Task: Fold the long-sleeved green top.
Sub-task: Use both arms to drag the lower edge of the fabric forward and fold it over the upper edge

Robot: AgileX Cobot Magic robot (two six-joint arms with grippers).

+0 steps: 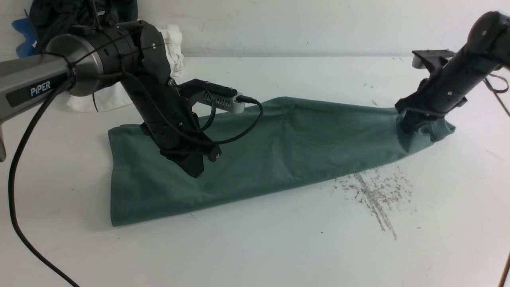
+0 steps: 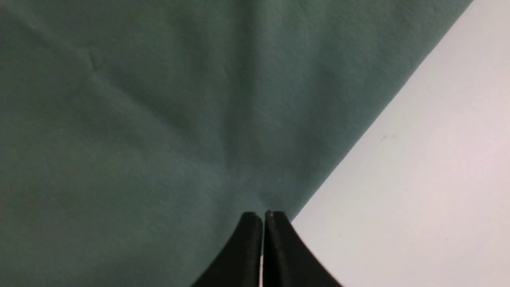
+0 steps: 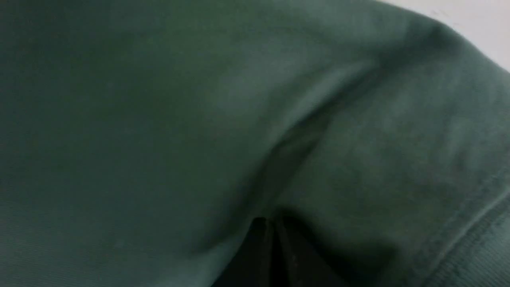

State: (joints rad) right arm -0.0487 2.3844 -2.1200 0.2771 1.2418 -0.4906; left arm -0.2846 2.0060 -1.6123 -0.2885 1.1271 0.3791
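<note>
Jaws of the left gripper (image 1: 194,166) are closed tip to tip, and in the left wrist view the green long-sleeved top (image 1: 299,147) lies smooth below the fingertips (image 2: 249,227), so they hold nothing, near the cloth's edge. Jaws of the right gripper (image 1: 410,121) are shut too, buried in a bunched, lifted corner of the same top.

Behind the left arm lie a white cloth (image 1: 173,44), a dark garment (image 1: 59,16) and something blue (image 1: 22,42), all at the far left of the bench (image 1: 255,247) and well apart from the top's far end. A black cable (image 1: 16,167) loops over the near left of the bench. Grey scuff marks (image 1: 374,195) streak the white surface just in front of the top.

Its long axis runs from near left to far right: broad and flat at the left, tapering up to the right gripper. Fabric is soft, matte knit with shallow folds; a ribbed, stitched band (image 3: 478,247) shows in the right wrist view.
</note>
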